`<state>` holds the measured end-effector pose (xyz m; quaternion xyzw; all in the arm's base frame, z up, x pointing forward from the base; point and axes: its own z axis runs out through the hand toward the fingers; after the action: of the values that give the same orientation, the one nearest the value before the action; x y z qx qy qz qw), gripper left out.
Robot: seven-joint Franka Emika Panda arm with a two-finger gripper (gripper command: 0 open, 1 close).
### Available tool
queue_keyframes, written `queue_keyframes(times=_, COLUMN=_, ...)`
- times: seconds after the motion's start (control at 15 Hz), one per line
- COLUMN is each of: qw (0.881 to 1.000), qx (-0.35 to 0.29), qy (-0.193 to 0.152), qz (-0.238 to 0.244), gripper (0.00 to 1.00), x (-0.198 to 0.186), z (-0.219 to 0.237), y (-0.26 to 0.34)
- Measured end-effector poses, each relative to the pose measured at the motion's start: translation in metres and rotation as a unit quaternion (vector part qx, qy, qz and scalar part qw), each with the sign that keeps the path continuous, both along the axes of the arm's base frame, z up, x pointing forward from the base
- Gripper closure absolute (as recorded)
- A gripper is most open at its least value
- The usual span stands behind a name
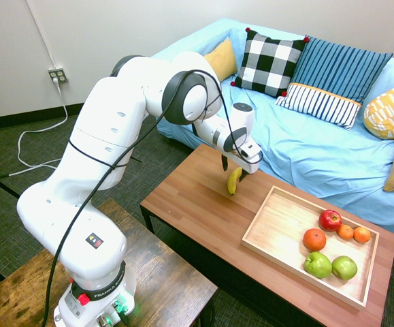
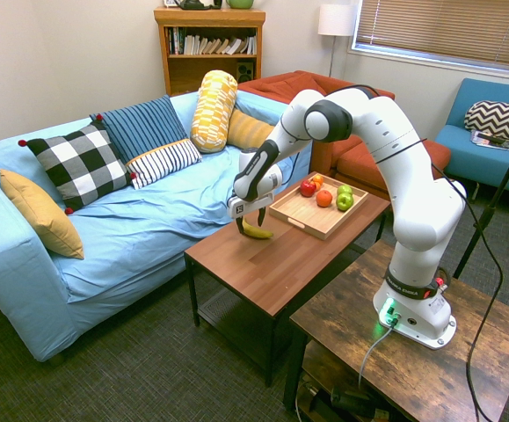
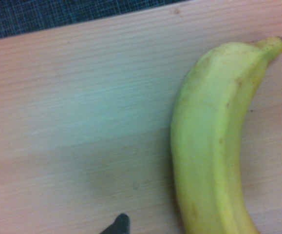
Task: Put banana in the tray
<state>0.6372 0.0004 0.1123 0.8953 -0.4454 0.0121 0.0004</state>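
The yellow banana point(image 1: 233, 182) lies on the reddish-brown table, left of the light-wood tray point(image 1: 278, 228). My gripper point(image 1: 233, 169) hangs low over it and is open, one dark finger on each side of the banana's far end, neither pressed against it. From the other side, the banana point(image 2: 257, 233) rests just below the gripper point(image 2: 250, 222), a short way from the tray point(image 2: 300, 215). Up close, the banana point(image 3: 214, 141) sits flat on the wood, stem tip pointing away.
The tray holds a red apple point(image 1: 330, 219), three oranges point(image 1: 314, 239) and two green apples point(image 1: 318, 264) at its right end; its left half is bare. A blue sofa point(image 1: 319, 150) with cushions runs behind the table point(image 1: 197, 204).
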Motion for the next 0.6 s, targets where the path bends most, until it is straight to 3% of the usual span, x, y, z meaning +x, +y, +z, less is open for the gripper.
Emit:
queue_keyframes(times=0.07, qw=1.000, qx=-0.002, qy=-0.001, qz=0.001, gripper=1.00, x=0.003, z=-0.003, y=0.000)
queue_keyframes(times=0.6, qw=1.000, qx=-0.007, qy=-0.001, qz=-0.005, gripper=1.00, x=0.012, z=-0.021, y=-0.003)
